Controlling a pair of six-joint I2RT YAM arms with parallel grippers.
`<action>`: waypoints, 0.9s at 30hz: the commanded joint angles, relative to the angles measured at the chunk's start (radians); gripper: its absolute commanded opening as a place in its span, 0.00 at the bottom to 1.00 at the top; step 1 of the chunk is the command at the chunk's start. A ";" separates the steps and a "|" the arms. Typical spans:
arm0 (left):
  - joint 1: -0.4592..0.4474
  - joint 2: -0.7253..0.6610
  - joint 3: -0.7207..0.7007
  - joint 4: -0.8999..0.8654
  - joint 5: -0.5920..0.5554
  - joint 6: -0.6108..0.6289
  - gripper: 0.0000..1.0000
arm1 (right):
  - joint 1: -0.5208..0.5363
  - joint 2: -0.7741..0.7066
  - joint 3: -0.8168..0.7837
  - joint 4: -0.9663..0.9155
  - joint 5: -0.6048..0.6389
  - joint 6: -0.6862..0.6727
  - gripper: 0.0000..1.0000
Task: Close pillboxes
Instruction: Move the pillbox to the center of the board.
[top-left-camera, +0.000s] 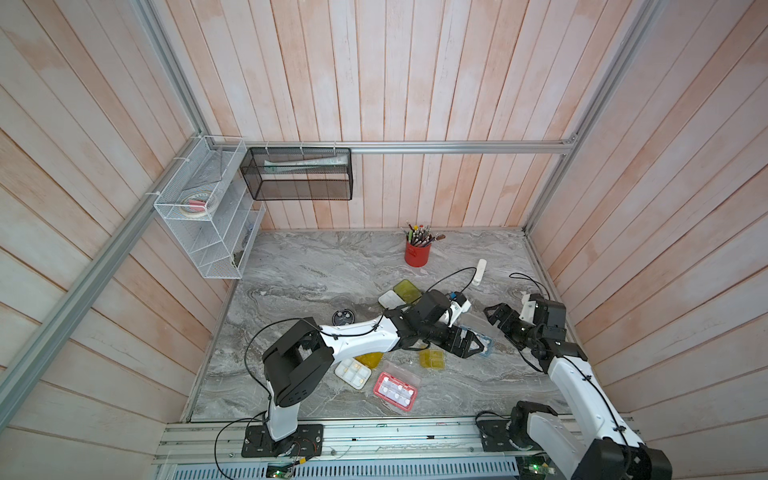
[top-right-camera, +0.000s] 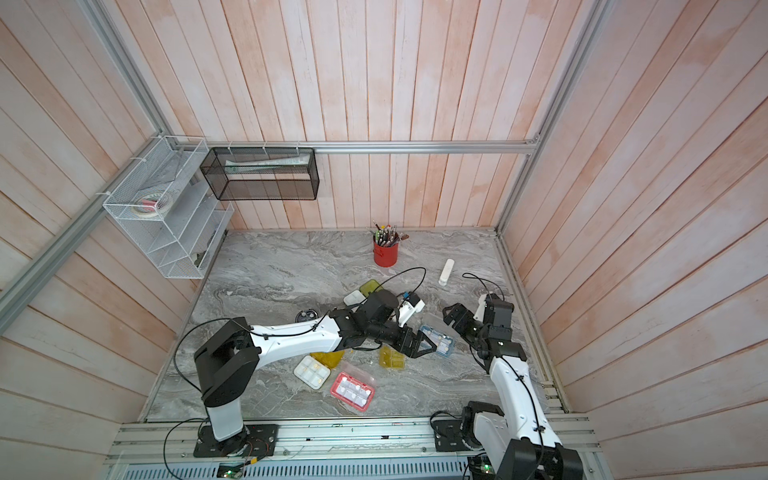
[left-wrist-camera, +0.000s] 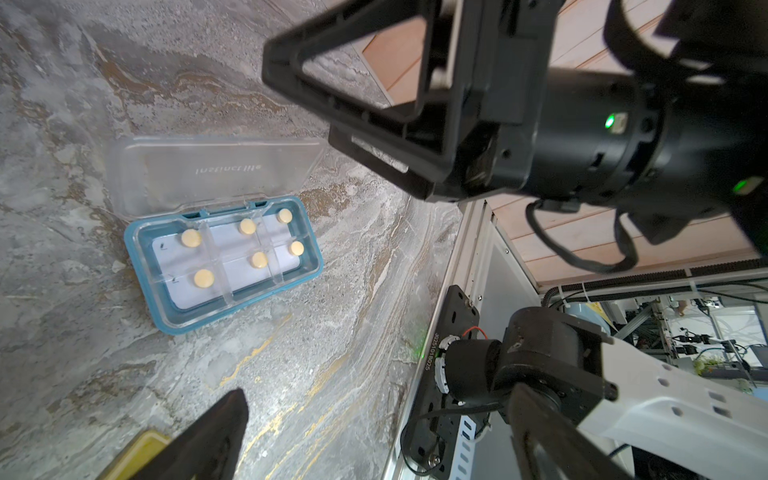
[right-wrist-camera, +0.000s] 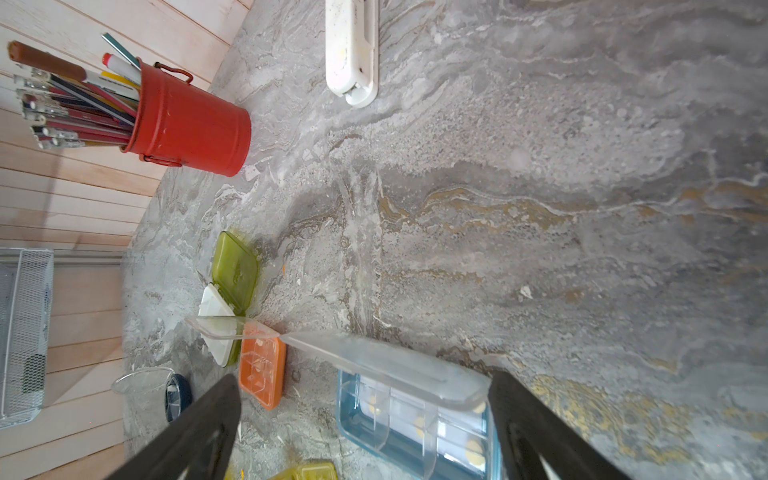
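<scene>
- The left gripper is spread wide and holds nothing. It hangs just over the blue pillbox, which lies at 3 o'clock from the table's middle.
- The blue pillbox's clear lid is swung open, and six pale tablets sit in its compartments.
- The right gripper is also spread wide and empty. It is at 1 o'clock from the blue pillbox and apart from it.
- The pink pillbox lies at 6 o'clock with its clear lid open.
- A small yellow pillbox lies between the pink and blue ones.
- A white tray with a yellow lid lies at 7 o'clock, partly under the left arm.
- The olive pillbox lies open at 1 o'clock, and the round dark one at 9 o'clock.
- The orange pillbox shows only in the right wrist view, with its lid up.
- A red cup of pencils stands at 12 o'clock, and a white stick lies at 2 o'clock.
</scene>
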 joint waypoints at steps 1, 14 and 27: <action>0.001 0.033 -0.003 0.036 0.030 -0.012 1.00 | -0.005 0.025 0.038 0.035 -0.049 -0.028 0.95; 0.010 0.104 0.010 0.014 -0.005 -0.005 0.98 | -0.004 0.060 0.049 0.036 -0.097 -0.062 0.95; 0.053 0.193 0.071 -0.018 -0.059 0.000 0.95 | -0.004 0.061 0.053 0.003 -0.077 -0.088 0.95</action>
